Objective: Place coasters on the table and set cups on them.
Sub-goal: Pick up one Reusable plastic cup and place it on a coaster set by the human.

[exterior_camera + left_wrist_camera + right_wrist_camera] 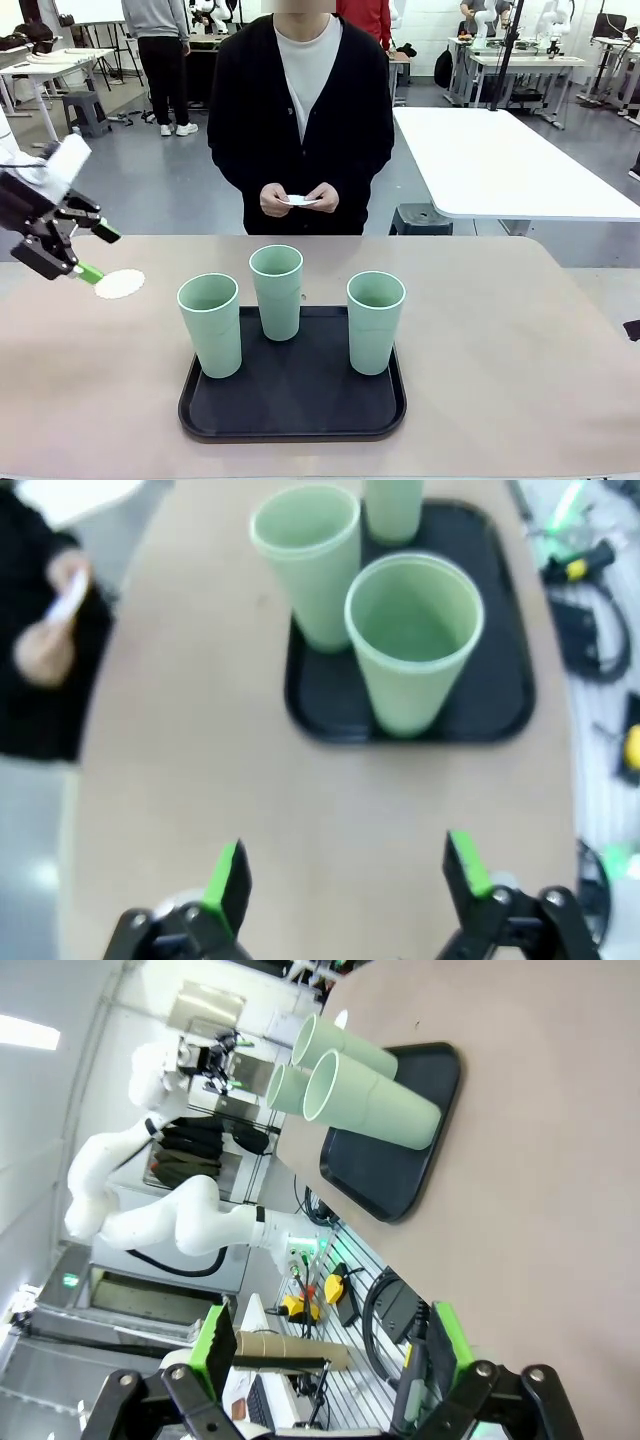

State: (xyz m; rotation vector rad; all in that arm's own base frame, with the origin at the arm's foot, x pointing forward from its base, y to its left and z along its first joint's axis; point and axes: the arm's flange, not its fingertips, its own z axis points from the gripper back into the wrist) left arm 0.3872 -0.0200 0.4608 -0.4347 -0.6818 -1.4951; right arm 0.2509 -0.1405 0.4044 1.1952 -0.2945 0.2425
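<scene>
Left gripper (97,252) stands wide beside 1 coaster (119,283) lying flat on the table (500,330), ready for 1 of the cups (210,325); right gripper (330,1332) wide too.

No words, labels, brands or numbers can be read in any view. The cups (276,290), the black tray (300,402) and the table (500,350) have plain surfaces. The room behind is too small and blurred to read.
</scene>
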